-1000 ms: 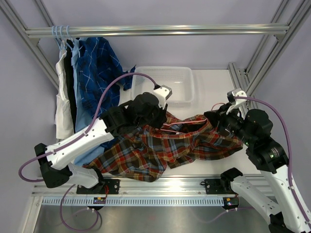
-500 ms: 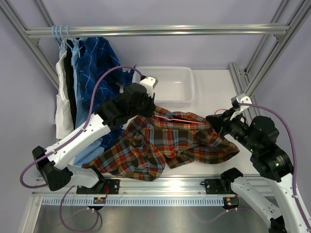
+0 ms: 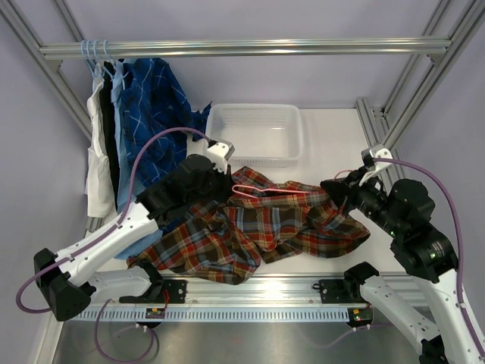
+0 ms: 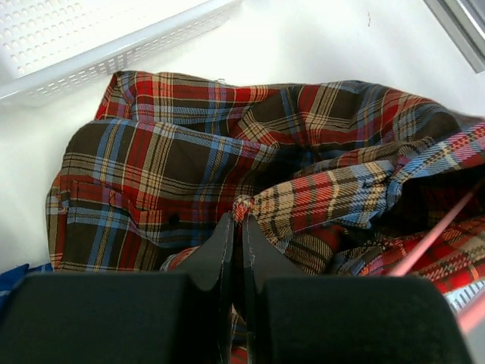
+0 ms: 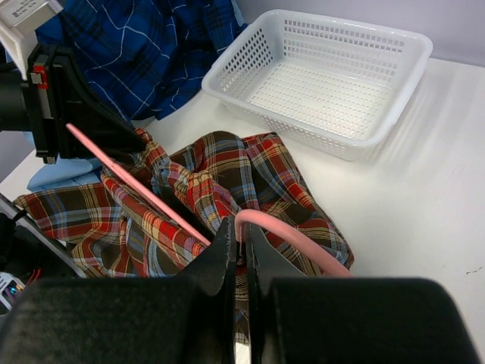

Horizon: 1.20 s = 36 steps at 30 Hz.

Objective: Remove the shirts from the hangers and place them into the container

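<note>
Shirt [image 3: 250,227] lies crumpled on the tabletop [image 3: 333,144], just near of the basket [image 5: 250,57]. We see our left claw [image 4: 236,221] pinching a fold of it, and our right claw [image 5: 241,227] pinching the pink hanger [image 5: 129,177].

The flat white table [image 3: 333,144] carries a shallow white plastic basket with perforated sides [image 3: 256,108] toward its far edge. Just in front of the basket, a red, dark brown and light blue plaid cloth shirt [image 3: 227,239] lies crumpled, spreading across the middle to the near edge. A patch of light blue cloth [image 5: 53,176] lies at the shirt's left end.
</note>
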{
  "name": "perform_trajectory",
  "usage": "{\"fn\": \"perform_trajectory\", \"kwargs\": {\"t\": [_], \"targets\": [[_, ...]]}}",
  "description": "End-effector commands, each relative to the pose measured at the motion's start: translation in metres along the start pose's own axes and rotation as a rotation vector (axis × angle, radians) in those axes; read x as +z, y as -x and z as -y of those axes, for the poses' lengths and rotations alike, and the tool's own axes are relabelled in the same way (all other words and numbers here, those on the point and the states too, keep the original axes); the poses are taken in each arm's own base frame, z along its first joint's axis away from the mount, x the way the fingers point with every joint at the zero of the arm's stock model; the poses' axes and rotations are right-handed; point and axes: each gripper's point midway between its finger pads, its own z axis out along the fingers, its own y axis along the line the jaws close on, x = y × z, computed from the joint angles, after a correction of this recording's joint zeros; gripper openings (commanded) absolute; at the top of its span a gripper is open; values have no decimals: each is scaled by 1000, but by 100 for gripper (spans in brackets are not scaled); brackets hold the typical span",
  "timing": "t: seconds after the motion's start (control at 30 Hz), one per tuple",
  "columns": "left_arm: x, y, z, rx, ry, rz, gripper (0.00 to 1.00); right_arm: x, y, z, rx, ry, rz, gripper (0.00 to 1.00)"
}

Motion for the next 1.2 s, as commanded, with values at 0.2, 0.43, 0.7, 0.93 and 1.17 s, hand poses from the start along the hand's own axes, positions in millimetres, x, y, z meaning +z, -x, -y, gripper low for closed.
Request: {"fn": "perform_trajectory", "kwargs": {"t": [0.2,0.43,0.7,0.93,1.17], "targets": [[-24,-7,-10,52,-33,11,63,-2,44,-18,-57,85,114,0],[-74,-1,-35,288,26,12,99,15,28,-26,-86,158,27,0],[-127,52,-62,322,212,180,99,36,15,-22,-114,175,-34,0],[-128,84,-3,270,-67,243,99,52,14,-23,-112,198,-51,0],[-109,73,72,246,-433,186,94,61,21,-31,-110,246,-58,0]]}}
